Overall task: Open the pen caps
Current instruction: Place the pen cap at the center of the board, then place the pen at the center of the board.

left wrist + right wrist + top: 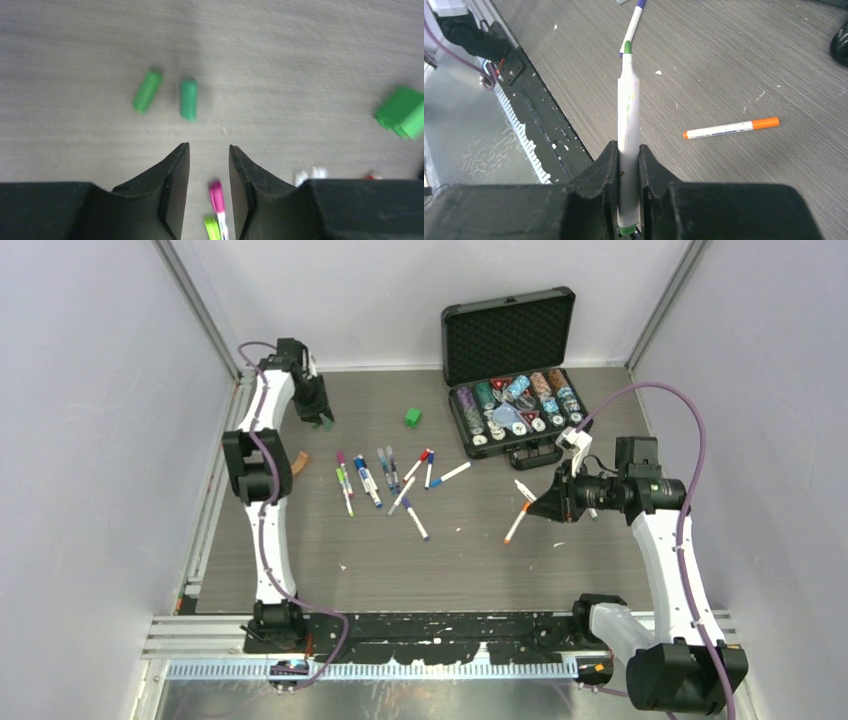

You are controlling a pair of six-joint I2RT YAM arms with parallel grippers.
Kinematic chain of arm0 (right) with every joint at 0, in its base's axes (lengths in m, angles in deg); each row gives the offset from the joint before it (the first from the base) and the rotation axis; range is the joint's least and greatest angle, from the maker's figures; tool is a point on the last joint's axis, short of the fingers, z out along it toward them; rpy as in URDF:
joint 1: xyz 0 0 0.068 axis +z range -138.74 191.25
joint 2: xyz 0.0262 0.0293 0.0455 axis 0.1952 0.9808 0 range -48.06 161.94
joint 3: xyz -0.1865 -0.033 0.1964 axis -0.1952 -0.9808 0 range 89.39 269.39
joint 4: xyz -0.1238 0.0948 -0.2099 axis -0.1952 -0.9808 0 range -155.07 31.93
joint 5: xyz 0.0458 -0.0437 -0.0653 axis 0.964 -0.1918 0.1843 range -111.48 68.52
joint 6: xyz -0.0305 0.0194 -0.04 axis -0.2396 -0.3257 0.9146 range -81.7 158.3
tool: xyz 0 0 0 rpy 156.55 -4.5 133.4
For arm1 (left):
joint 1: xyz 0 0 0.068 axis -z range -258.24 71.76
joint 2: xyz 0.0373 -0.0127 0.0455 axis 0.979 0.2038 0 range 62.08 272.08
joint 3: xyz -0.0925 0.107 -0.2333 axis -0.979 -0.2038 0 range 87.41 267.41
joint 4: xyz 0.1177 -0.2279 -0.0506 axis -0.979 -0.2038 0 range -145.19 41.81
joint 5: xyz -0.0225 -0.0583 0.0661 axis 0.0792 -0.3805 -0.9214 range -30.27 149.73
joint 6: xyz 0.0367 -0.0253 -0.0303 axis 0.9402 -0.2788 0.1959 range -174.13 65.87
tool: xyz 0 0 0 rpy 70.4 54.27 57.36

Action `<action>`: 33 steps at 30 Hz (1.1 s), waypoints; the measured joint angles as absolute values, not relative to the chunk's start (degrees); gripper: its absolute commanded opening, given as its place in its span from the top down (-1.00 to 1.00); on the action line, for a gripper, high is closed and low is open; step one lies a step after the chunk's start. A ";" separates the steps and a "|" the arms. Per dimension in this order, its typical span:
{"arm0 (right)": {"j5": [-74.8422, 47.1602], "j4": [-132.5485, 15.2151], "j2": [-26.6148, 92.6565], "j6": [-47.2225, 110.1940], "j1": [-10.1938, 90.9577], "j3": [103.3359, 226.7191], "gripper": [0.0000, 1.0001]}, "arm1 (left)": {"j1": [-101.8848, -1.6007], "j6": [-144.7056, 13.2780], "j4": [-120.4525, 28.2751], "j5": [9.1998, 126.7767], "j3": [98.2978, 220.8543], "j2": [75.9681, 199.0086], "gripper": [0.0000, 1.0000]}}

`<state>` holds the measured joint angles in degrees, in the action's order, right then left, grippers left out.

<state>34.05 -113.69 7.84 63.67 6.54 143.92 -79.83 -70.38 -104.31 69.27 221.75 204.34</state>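
Showing a black case [508, 335] standing open at the far right of the table [450, 570], lid up, holding rows of multicoloured poker chips [515, 405]. Catching the left gripper [208, 150] hovering at the far left, jaws parted and gripping nothing, above two green pen caps [147, 90] lying loose side by side, with a green cube [402, 112] off to one side. Finding the right gripper [628, 150] clamping a white-barrelled pen [628, 105], green tip bared, with an orange-ended pen [730, 128] lying nearby and the other pens [385, 480] scattered mid-table.
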 measured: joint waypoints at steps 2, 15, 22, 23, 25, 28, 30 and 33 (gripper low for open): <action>33.83 -113.69 7.84 63.69 5.78 143.92 1.00 | -79.80 -70.71 -102.45 71.41 214.06 197.52 0.25; 20.63 -110.06 8.89 62.16 -6.59 143.92 1.00 | -80.24 -76.05 -80.49 82.21 167.15 140.95 -0.77; 7.07 -108.77 15.16 66.05 -6.79 143.92 0.98 | -80.88 -79.17 -76.20 87.69 146.15 130.68 -0.77; 5.33 -108.42 16.21 66.66 -6.88 143.92 0.96 | -80.79 -79.17 -76.49 88.13 145.38 130.59 -0.77; 1.54 -106.98 18.44 67.73 -6.98 143.92 0.93 | -80.44 -78.95 -76.70 88.83 145.19 130.26 -0.77; -3.68 -103.72 21.96 69.02 -6.98 143.74 0.91 | -80.33 -78.71 -76.62 89.40 145.23 128.10 -0.77; -6.76 -101.34 24.84 69.81 -7.25 143.54 0.91 | -80.33 -78.56 -76.40 89.51 145.23 126.66 -0.77; -10.15 -98.71 29.32 70.81 -7.84 143.41 0.91 | -80.33 -78.06 -76.22 89.55 145.23 125.26 -0.77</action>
<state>-10.15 -98.71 29.32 70.81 -7.84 143.41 -80.33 -78.06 -76.22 89.55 145.23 125.26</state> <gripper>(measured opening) 0.200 0.884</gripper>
